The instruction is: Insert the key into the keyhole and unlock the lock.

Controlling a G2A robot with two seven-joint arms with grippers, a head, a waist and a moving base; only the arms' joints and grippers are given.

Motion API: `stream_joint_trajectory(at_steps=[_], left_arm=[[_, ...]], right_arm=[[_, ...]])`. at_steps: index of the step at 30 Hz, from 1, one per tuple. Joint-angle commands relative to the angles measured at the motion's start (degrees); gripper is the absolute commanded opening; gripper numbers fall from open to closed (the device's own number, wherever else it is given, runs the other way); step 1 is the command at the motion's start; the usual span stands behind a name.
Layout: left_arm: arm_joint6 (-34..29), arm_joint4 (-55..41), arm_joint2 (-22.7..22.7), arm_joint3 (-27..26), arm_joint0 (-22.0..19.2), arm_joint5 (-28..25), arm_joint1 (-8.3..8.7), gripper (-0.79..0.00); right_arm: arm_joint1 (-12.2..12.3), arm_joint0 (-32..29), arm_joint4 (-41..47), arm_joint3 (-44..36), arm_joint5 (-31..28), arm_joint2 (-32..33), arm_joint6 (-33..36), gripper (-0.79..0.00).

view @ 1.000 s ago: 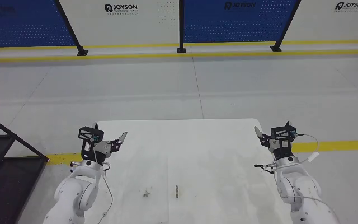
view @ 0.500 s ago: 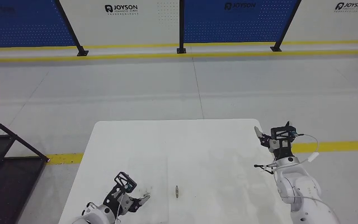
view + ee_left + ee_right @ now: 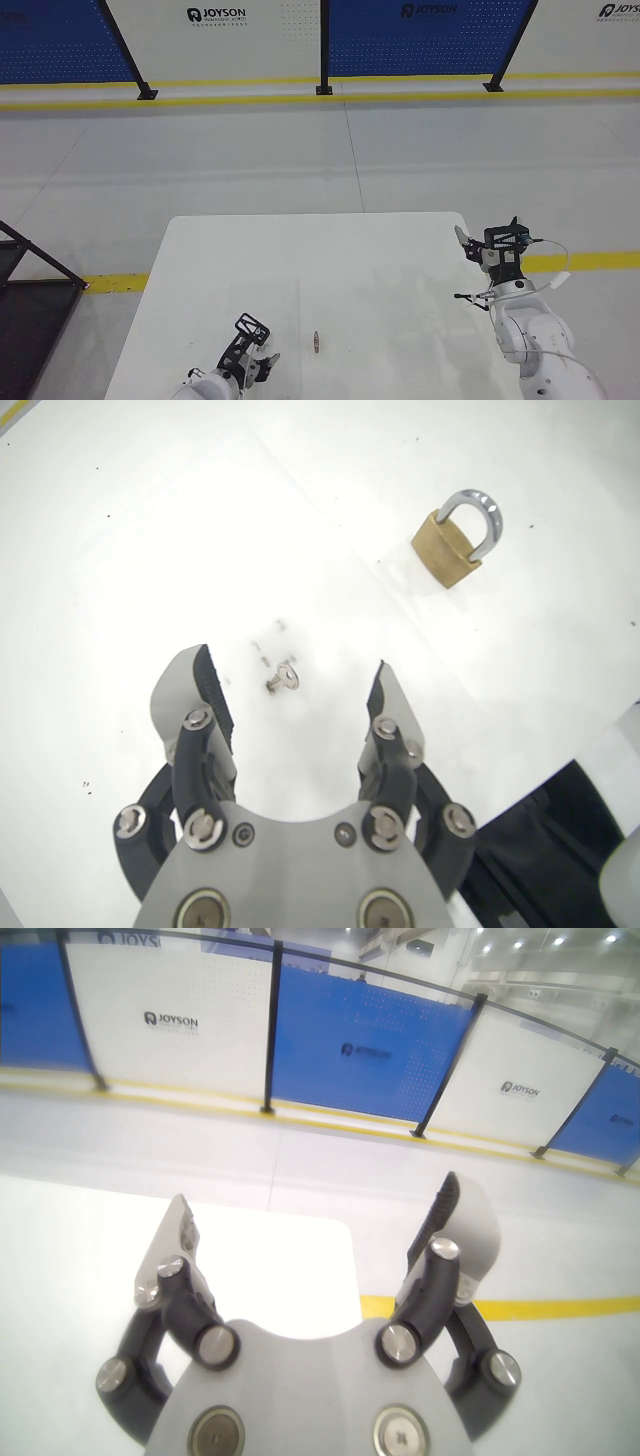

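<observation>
A small silver key [image 3: 284, 679] lies flat on the white table [image 3: 125, 550]. My left gripper [image 3: 291, 656] hovers just above it, open, with the key between the two fingertips and touching neither. A brass padlock [image 3: 452, 545] with its silver shackle closed lies a short way beyond the key. In the top view the left gripper [image 3: 266, 358] is at the table's near edge, just left of the padlock [image 3: 316, 341]. My right gripper [image 3: 315, 1188] stands open and empty over the table's far right corner [image 3: 475, 243].
The white table [image 3: 380, 270] carries small dark specks around the key. Its near edge runs close behind the left gripper. A grey floor with yellow lines and blue-and-white fence panels lies beyond the table.
The left arm has swung from the table's far left edge down to the near edge and now hovers over the key. The right arm has not moved.
</observation>
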Motion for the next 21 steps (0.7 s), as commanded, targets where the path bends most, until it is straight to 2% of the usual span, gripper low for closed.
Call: stream_joint_trajectory(at_steps=[1,3,7,21], left_arm=[[0.86,1.09,0.73,0.74,-0.02,0.83,-0.04,-0.394],[1.82,2.17,1.13,1.32,-0.03,2.01,-0.07,-0.363],[3.08,3.56,1.8,2.39,-0.29,3.63,-0.13,-0.382],[5.01,5.42,4.36,4.97,-2.26,6.65,-0.45,-0.514]], right_arm=[[0.0,0.0,0.0,0.0,0.0,0.0,0.0,0.0],[0.0,0.0,0.0,0.0,0.0,0.0,0.0,0.0],[0.0,0.0,0.0,0.0,0.0,0.0,0.0,0.0],[0.0,0.0,0.0,0.0,0.0,0.0,0.0,0.0]])
